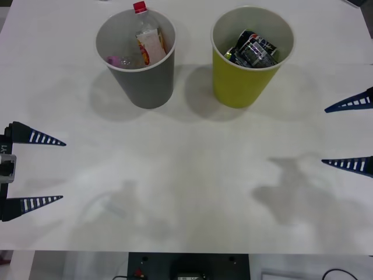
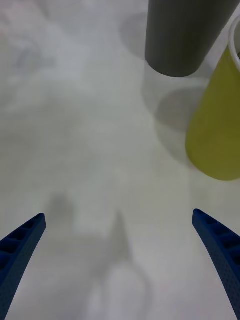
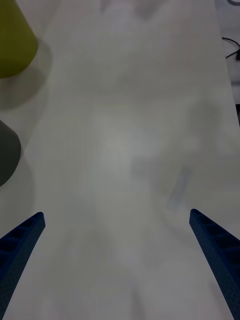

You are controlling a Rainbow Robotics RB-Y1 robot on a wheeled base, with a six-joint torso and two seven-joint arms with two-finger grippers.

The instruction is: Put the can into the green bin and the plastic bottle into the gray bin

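The table is smooth, matt white. The gray bin and green bin look matt; the plastic bottle is clear, glossy plastic.

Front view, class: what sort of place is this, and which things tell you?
Probably a robot test bench for sorting waste: a bare white table, a gray bin holding a plastic bottle, and a green bin holding cans.

plastic bottle lower half hidden inside gray bin, green bin cut by edge in wrist views
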